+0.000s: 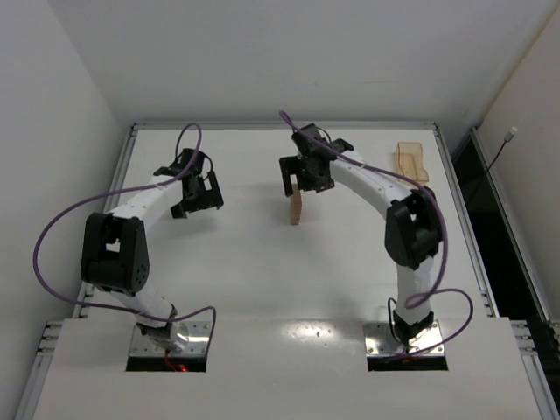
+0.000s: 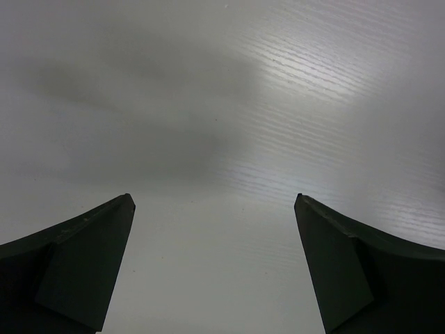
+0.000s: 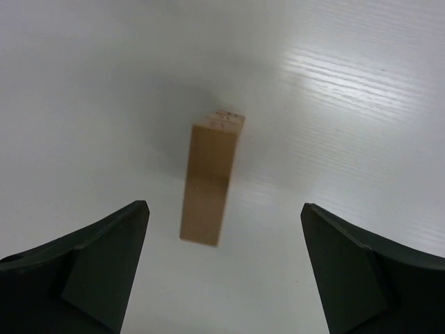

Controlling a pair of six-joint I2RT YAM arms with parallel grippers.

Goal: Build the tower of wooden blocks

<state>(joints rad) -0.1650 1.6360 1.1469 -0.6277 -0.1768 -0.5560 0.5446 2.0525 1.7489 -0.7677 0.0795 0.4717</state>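
Note:
The wood block tower (image 1: 297,207) is a narrow light-tan column standing on the white table near the middle. In the right wrist view the tower (image 3: 209,182) shows from above, free, ahead of the fingers. My right gripper (image 3: 224,207) is open and empty, hovering just above and behind the tower (image 1: 304,179). My left gripper (image 1: 194,194) is open and empty over bare table at the left; the left wrist view shows only its two dark fingers (image 2: 90,257) and the white surface.
A shallow translucent tan tray (image 1: 411,161) lies at the back right of the table. The table's raised metal rim (image 1: 284,125) runs along the back and sides. Purple cables loop from both arms.

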